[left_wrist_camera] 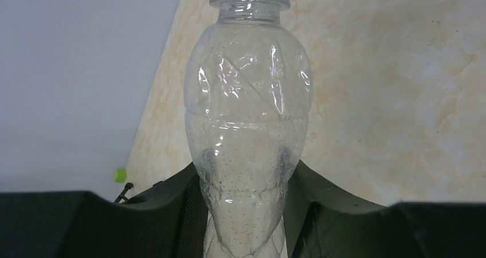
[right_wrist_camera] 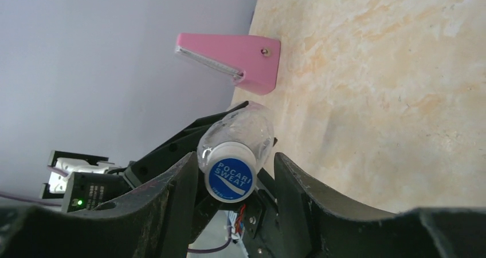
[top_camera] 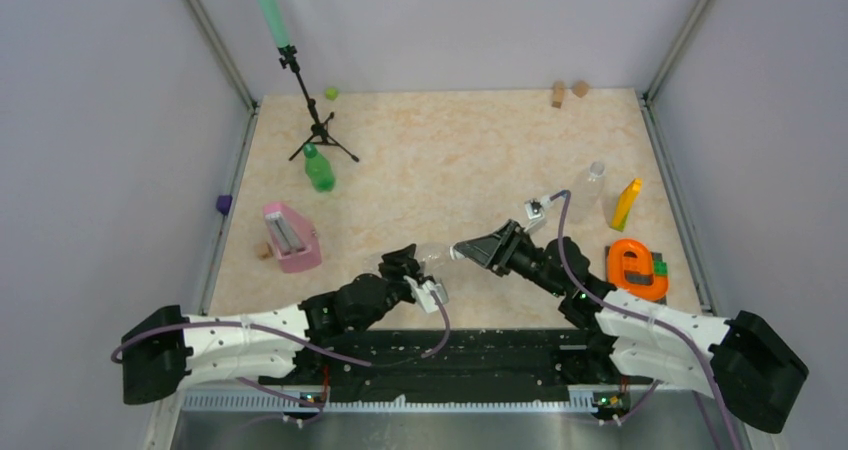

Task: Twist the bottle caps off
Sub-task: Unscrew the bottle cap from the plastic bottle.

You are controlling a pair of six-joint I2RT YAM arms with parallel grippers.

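My left gripper (top_camera: 405, 267) is shut on the body of a clear bottle (top_camera: 432, 256) and holds it lying level above the table, neck pointing right. In the left wrist view the bottle (left_wrist_camera: 247, 114) fills the gap between the fingers (left_wrist_camera: 172, 212). Its blue cap (right_wrist_camera: 231, 179), printed "POCARI SWEAT", faces the right wrist camera. My right gripper (top_camera: 468, 251) is open with the cap between its fingers (right_wrist_camera: 172, 200); a gap shows on the right side. A green bottle (top_camera: 319, 168) with a dark green cap (top_camera: 309, 150) stands at the back left. Another clear bottle (top_camera: 590, 185) stands at the right.
A pink wedge-shaped object (top_camera: 290, 237) lies left of the grippers. A black tripod (top_camera: 315, 120) stands behind the green bottle. A yellow block (top_camera: 626, 203) and an orange object (top_camera: 636, 268) sit at the right. A lime-green lump (top_camera: 331, 94) and wooden blocks (top_camera: 558, 94) lie by the back wall.
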